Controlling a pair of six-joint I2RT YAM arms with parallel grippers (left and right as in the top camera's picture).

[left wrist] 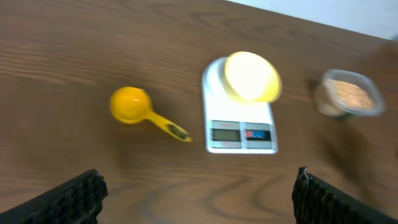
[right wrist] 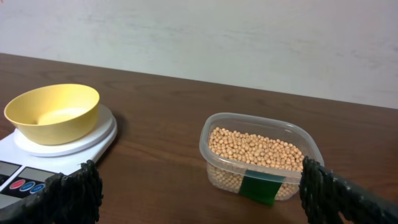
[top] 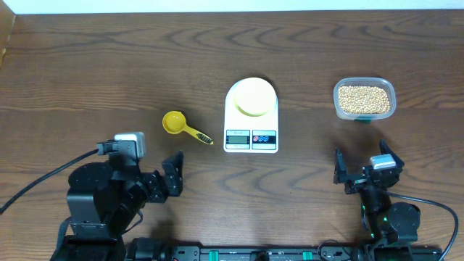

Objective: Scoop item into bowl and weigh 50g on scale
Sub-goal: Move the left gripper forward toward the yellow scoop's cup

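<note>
Your left gripper (top: 176, 175) is nearer the scoop (top: 177, 124), which lies just ahead of its wide-open, empty jaws. The scoop's long axis is diagonal: cup far-left, handle trailing near-right toward the scale (top: 233, 119). The right gripper (top: 361, 156), also spread wide and empty, faces the tub (right wrist: 255, 121) of beans (right wrist: 252, 149), and the bowl (top: 254, 96) sits empty on the scale platform. Nothing legible: the tub's green label (right wrist: 261, 186) and the scale's display (top: 238, 137) are too small to read.
</note>
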